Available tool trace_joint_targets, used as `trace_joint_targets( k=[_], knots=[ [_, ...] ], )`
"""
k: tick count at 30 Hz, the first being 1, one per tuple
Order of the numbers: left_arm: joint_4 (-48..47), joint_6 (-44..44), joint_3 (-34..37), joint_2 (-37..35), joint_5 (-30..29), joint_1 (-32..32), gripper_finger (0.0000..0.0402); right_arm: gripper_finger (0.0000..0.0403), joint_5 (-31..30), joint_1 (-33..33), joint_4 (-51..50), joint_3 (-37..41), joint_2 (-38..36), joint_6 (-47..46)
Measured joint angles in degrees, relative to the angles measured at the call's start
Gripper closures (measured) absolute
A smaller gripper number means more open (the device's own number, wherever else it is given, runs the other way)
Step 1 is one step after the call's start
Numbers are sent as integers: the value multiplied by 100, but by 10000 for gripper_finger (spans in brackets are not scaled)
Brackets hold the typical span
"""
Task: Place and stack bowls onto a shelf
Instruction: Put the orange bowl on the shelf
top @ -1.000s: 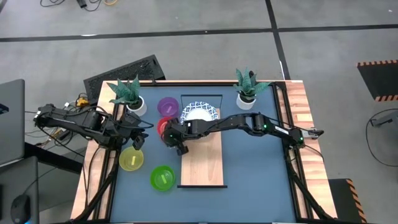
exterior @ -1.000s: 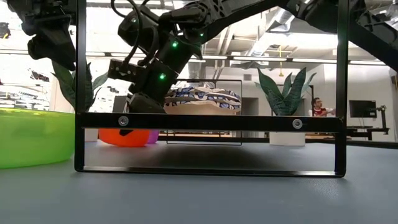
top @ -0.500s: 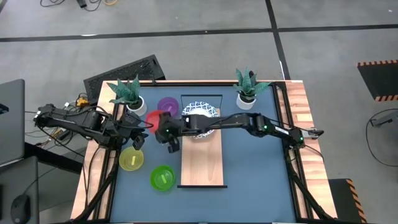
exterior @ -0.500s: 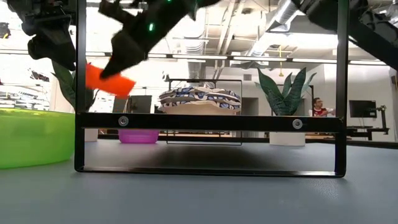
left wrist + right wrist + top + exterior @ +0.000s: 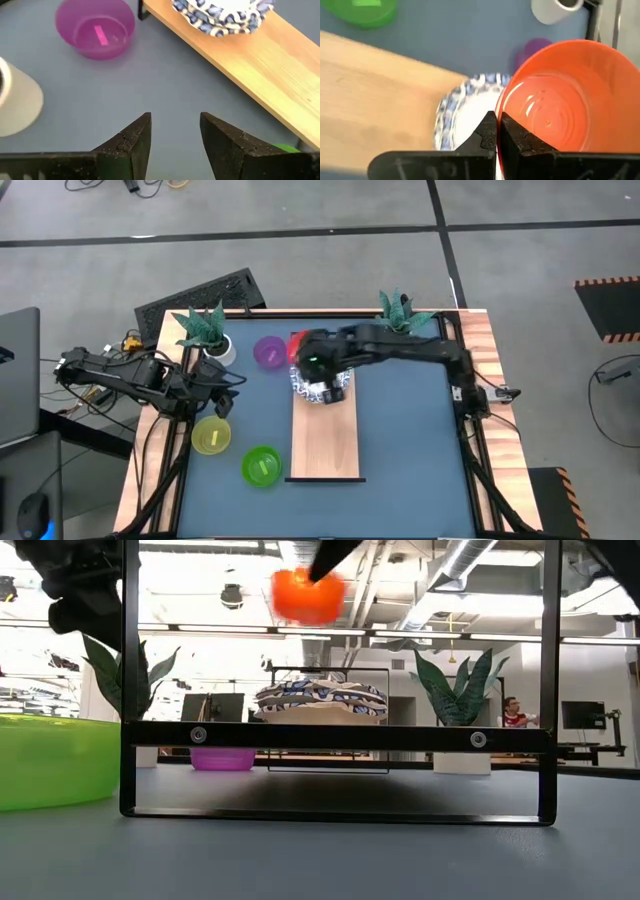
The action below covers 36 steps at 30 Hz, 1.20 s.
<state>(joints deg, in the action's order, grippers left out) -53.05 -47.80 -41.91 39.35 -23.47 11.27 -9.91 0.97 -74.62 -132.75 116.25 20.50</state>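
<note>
Right gripper up in air over far end of shelf, jaws clamped tight on rim of red bowl; bowl hangs high above white patterned bowls, apparently two nested, which sit on shelf's far end. Purple bowl on table just left of shelf, near left plant pot. Yellow bowl and green bowl on table near left front. Left gripper well above table left of shelf, jaws parted, holding nothing

6 bowls, 2 plant pots
</note>
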Motion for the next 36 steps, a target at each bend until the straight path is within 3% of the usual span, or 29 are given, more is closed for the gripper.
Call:
trace_joint_targets(
  k=[5, 12, 18, 23, 28, 33, 36],
  knots=[
    [10, -1, 0, 2, -151, 0, 248, 380, -114, 64, -1055, -4, -881, -582],
    [29, 58, 0, 2, -325, 0, 248, 380, 366, -855, -1307, 18, -1717, -1525],
    [161, 111, 0, 0, -564, 0, 248, 380, 279, -1835, -1245, 1230, -2022, -2165],
    [287, 354, 0, 2, -618, 0, 248, 380, 371, -2382, -24, 2982, -2337, -1971],
    [366, 677, 0, 2, -674, 0, 248, 380, 398, -2438, 1157, 4486, -2553, -1549],
    [366, 854, 0, 2, -717, 0, 248, 380, 418, -2258, 2123, 5271, -2435, -607],
    [364, 985, 0, 2, -724, 0, 248, 380, 763, -2142, 2531, 5403, -2099, -196]
  ],
)
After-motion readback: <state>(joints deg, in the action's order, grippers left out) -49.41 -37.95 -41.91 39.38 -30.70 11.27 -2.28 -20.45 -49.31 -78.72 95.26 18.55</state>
